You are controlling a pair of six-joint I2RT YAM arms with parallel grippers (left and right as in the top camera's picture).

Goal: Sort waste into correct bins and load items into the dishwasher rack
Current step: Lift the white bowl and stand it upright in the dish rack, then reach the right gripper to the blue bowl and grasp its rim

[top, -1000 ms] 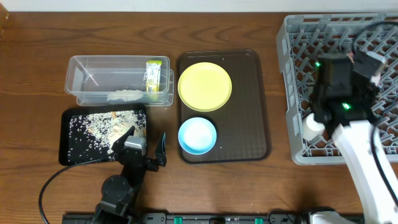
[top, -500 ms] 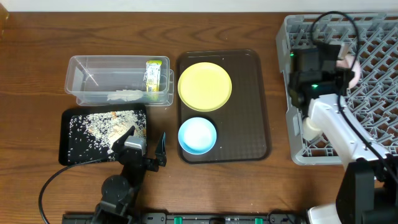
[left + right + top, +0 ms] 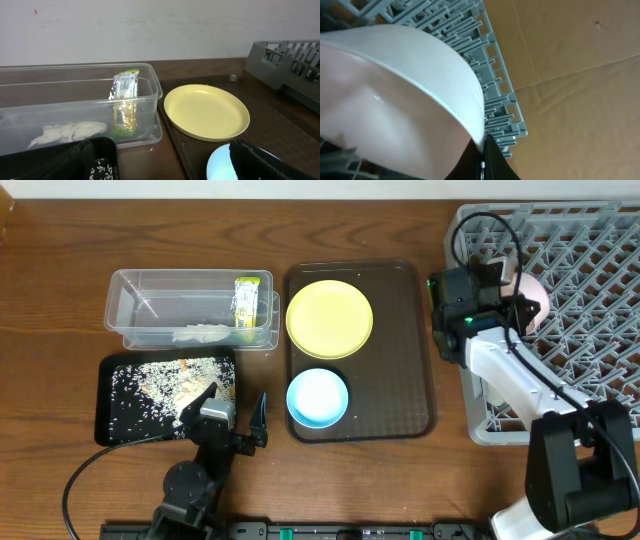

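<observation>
My right gripper (image 3: 508,288) is shut on the rim of the pinkish-white bowl (image 3: 530,300) and holds it tilted over the back-left part of the grey dishwasher rack (image 3: 590,240). In the right wrist view the black fingertips (image 3: 482,155) pinch the bowl's (image 3: 395,100) edge above the rack's pegs (image 3: 492,95). The yellow plate (image 3: 329,318) and the light blue bowl (image 3: 317,398) lie on the brown serving tray (image 3: 400,350). Inside the clear tub (image 3: 150,277) are the green-and-yellow wrapper (image 3: 246,298) and crumpled paper (image 3: 200,334). Rice scraps (image 3: 150,385) cover the black tray (image 3: 100,405). My left gripper (image 3: 233,408) rests open by that tray.
The left wrist view shows the wrapper (image 3: 124,102) standing in the tub, the paper (image 3: 67,134), the plate (image 3: 206,111), the blue bowl (image 3: 220,162) and the rack's corner (image 3: 290,60). The right arm's white link crosses the rack's front-left corner.
The right wrist has swung left across the rack to its left edge, carrying the pinkish-white bowl, which now shows tilted. The left arm has not moved.
</observation>
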